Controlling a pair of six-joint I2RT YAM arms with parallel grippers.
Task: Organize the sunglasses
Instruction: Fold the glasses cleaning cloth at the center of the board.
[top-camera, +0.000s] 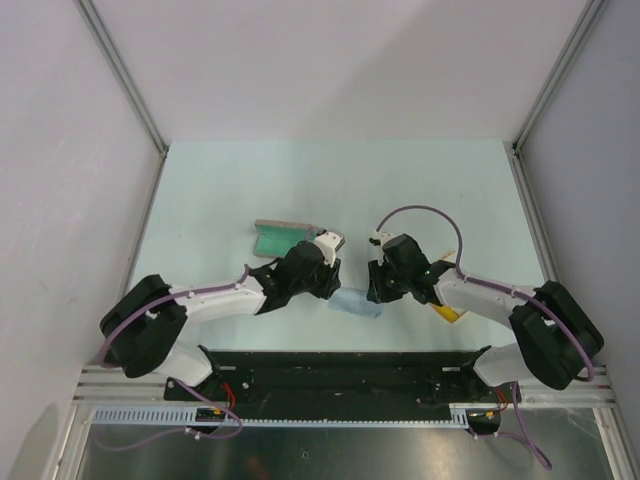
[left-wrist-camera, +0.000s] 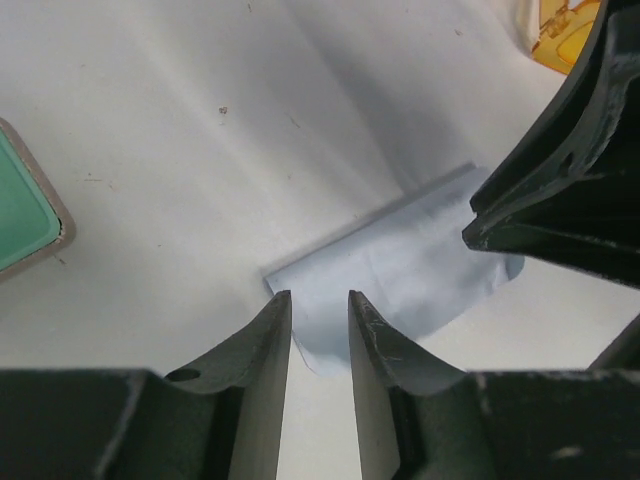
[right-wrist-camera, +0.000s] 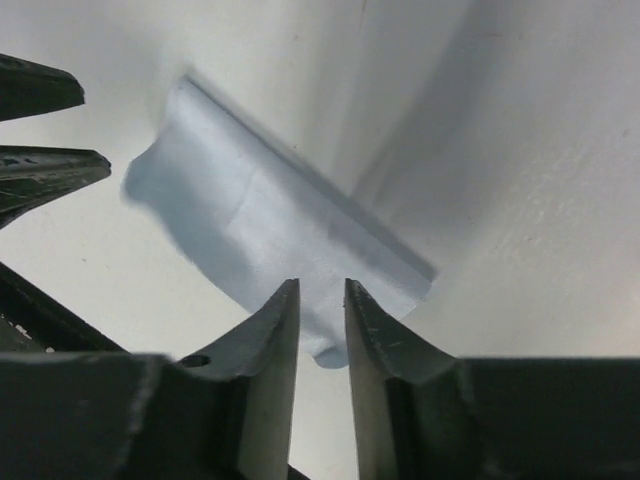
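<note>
Pale table (top-camera: 300, 180) with blue cloth (top-camera: 358, 303), open green-lined case (top-camera: 280, 237), yellow box (top-camera: 448, 313)

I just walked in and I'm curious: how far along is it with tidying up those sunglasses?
Early on. Done: the case lies open. In hand: nothing; the left gripper and the right gripper each have narrowly parted fingers just above the blue cloth. Left: the sunglasses, not clearly in view, are held by neither gripper.

Pale blue, unpatterned cloth (top-camera: 358, 303). Up-left of cloth: grey-beige case (top-camera: 278, 238), green lining. Right of cloth: open yellow box with a pale rim. Under cloth: plain pale mint table (top-camera: 300, 180).
</note>
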